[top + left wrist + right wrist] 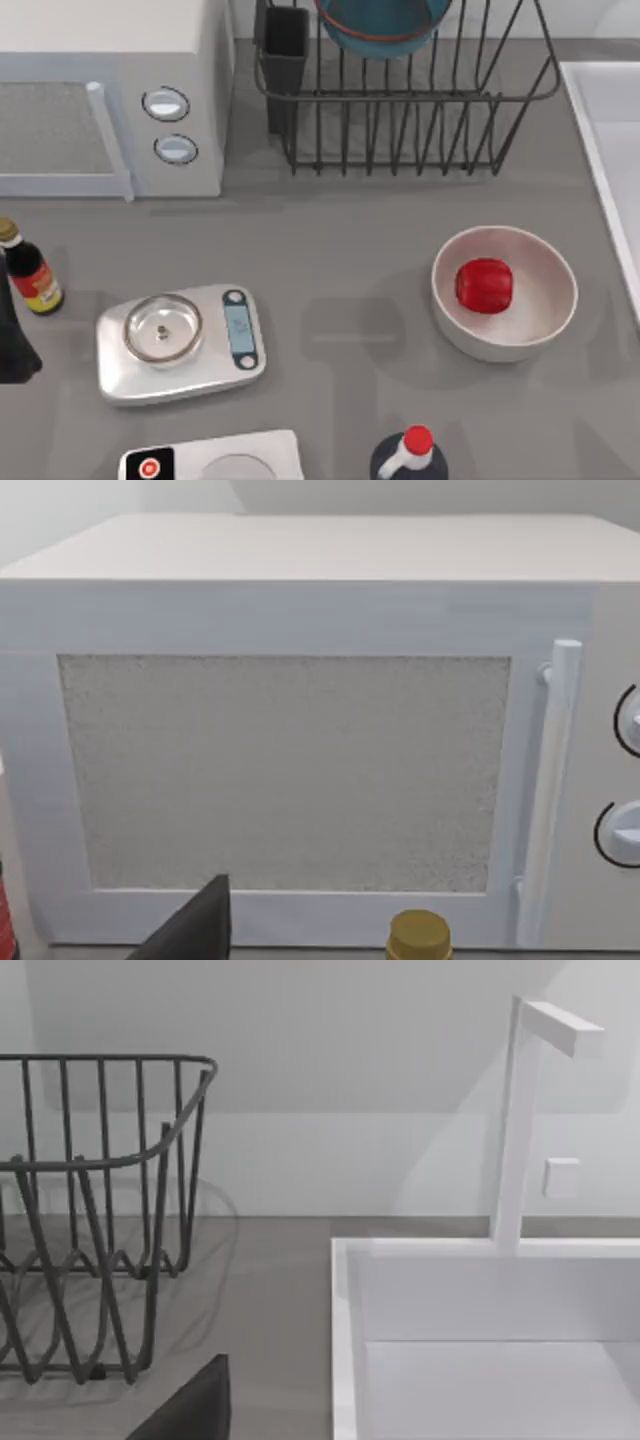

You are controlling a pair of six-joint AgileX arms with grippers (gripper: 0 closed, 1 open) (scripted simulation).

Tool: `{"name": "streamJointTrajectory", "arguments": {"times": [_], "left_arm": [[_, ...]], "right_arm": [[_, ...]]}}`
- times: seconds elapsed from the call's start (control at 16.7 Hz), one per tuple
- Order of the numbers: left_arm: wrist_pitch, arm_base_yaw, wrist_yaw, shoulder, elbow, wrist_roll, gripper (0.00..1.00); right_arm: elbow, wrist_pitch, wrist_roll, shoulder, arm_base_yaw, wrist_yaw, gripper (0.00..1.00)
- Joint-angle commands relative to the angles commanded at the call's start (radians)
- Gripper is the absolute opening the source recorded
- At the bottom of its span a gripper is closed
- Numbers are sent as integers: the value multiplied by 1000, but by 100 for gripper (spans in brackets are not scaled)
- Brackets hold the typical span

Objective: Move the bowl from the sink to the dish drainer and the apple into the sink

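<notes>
Left arm (12, 345) parked at left edge (one jaw finger seen).

The bowl (383, 28) in the dish drainer (400, 110) is cut off at the picture's top edge. The sink (610, 150) runs past the right edge.

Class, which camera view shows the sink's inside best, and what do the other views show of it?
The right wrist view: it looks into the sink, showing its basin, raised rim and faucet. The top view catches a strip of its rim at the table's right edge. The left wrist view faces the microwave.
</notes>
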Motion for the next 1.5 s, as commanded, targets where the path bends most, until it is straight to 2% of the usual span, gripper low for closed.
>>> {"name": "streamJointTrajectory", "arguments": {"times": [0.3,0.54,1.5], "left_arm": [[0,0,0,0,0,0,100],[0,0,0,0,0,0,100],[0,0,0,0,0,0,100]], "right_arm": [[8,-6,3,10,2,0,100],[127,-93,39,152,35,2,100],[1208,-873,359,1500,349,1,100]]}}
